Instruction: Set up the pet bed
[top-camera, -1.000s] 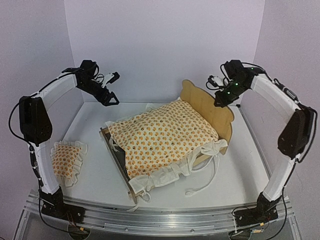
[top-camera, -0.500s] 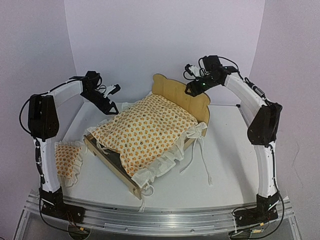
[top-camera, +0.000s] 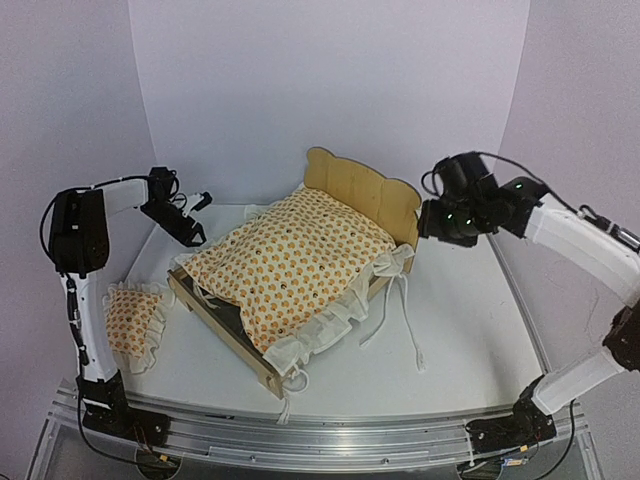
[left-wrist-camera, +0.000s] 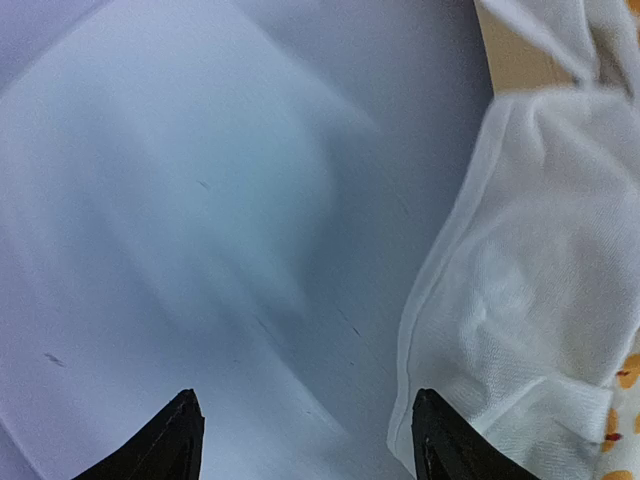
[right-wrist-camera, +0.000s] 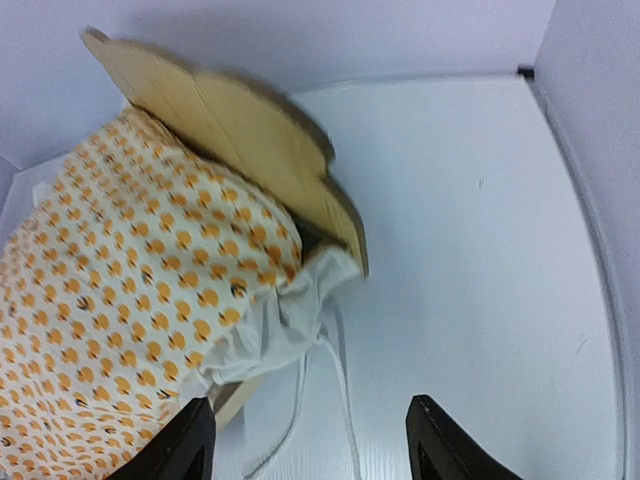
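The pet bed stands at an angle mid-table, its scalloped wooden headboard at the back right. A cream, orange-patterned cushion covers its base, with white ruffles and ties hanging over the rails. My left gripper hovers open just off the bed's left corner. In the left wrist view my left gripper holds nothing, with the white ruffle beside its right finger. My right gripper is open beside the headboard's right end, and in the right wrist view my right gripper is empty above the ties.
A small matching ruffled pillow lies on the table at the near left, beside my left arm. White walls close in the back and both sides. A loose tie end trails on the table to the right of the bed.
The bed slid left and back early in the second, then stayed still. My right arm let go of the headboard, opened and swung to its right. My left arm lowered and drew left.
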